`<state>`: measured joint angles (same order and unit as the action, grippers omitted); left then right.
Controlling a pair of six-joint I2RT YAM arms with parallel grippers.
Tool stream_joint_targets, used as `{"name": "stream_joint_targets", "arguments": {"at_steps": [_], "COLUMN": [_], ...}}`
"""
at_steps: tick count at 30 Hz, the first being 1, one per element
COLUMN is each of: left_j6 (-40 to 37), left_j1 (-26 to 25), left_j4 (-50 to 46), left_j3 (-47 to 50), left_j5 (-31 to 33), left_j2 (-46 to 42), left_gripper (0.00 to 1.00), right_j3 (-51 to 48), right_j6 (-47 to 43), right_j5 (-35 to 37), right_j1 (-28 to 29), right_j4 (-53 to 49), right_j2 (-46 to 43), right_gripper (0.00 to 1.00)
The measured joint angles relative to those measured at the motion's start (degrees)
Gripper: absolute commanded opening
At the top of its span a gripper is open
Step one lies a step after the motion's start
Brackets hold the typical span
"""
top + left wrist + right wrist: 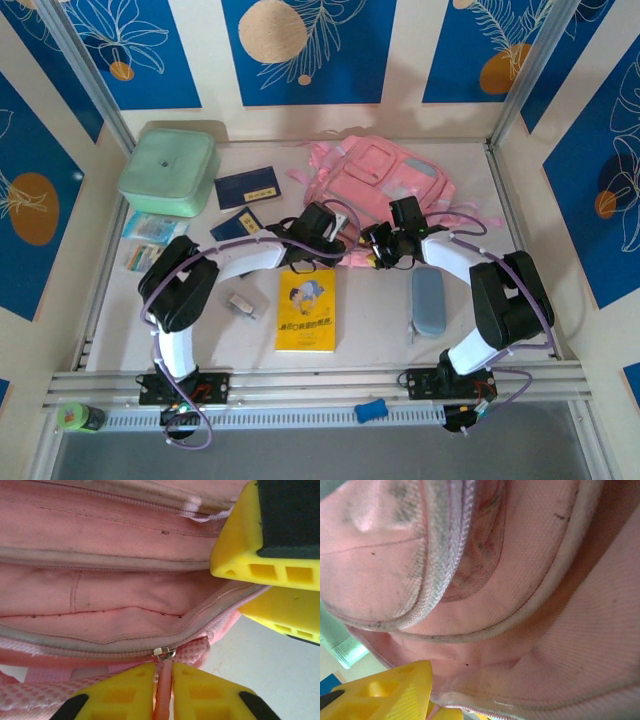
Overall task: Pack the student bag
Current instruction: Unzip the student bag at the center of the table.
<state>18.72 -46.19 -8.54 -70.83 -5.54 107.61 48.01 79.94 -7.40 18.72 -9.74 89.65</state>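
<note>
- Left gripper (162, 700) fingers almost pressed together, pinching the zipper pull (163, 672) at 6 o'clock in the left wrist view.
- Right gripper (235, 587) at 3 o'clock there, fingers open around the pink bag (385, 175) rim.
- Pink bag lies at 1 o'clock on the table (380, 340), mouth open.
- Yellow book (307, 310) at the table's 6 o'clock, green box (168, 172) at 10.

A mint-green square box (168, 172) sits at the far left of a white table (375, 325), with a dark blue booklet (247, 189) to its right and a second blue booklet (238, 224) nearer. Small printed packets (152, 226) lie in front of the box. Toward the front lie a small grey object (241, 304), a yellow book (307, 309) with a cartoon cover, and a grey-blue pencil case (428, 300).
</note>
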Motion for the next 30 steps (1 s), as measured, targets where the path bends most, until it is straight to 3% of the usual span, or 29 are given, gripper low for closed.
{"name": "stream_joint_targets", "arguments": {"at_steps": [6, 11, 14, 18, 23, 30], "left_j6": [-0.2, -0.9, -1.4, -2.2, -2.3, -2.1], "left_j1": [0.0, 0.0, 0.0, -0.1, -0.1, -0.3], "left_j4": [-0.2, -0.5, -1.3, -2.3, -3.2, -3.9], "left_j3": [-1.6, -2.0, -2.5, -3.1, -3.0, -0.2], "left_j5": [0.0, 0.2, 0.2, 0.7, 1.5, 4.8], "left_j2": [2.0, 2.2, 2.2, 2.2, 1.1, -4.6], "left_gripper": [0.2, 0.09, 0.0, 0.0, 0.0, 0.0], "right_j3": [0.2, 0.8, 0.8, 1.1, 1.8, 1.8], "right_j6": [0.0, -0.2, -0.7, -1.9, -4.5, -11.6], "right_j5": [0.4, 0.4, 0.4, 0.6, 1.0, -0.3], "right_j1": [0.5, 0.5, 0.5, 0.4, -0.2, -2.9], "right_j4": [-0.1, -0.3, -0.5, -1.6, -3.4, -6.1], "right_j2": [0.2, 1.1, 1.6, 1.7, 1.7, -0.2], "right_gripper": [0.55, 0.53, 0.44, 0.37, 0.19, 0.04]}}
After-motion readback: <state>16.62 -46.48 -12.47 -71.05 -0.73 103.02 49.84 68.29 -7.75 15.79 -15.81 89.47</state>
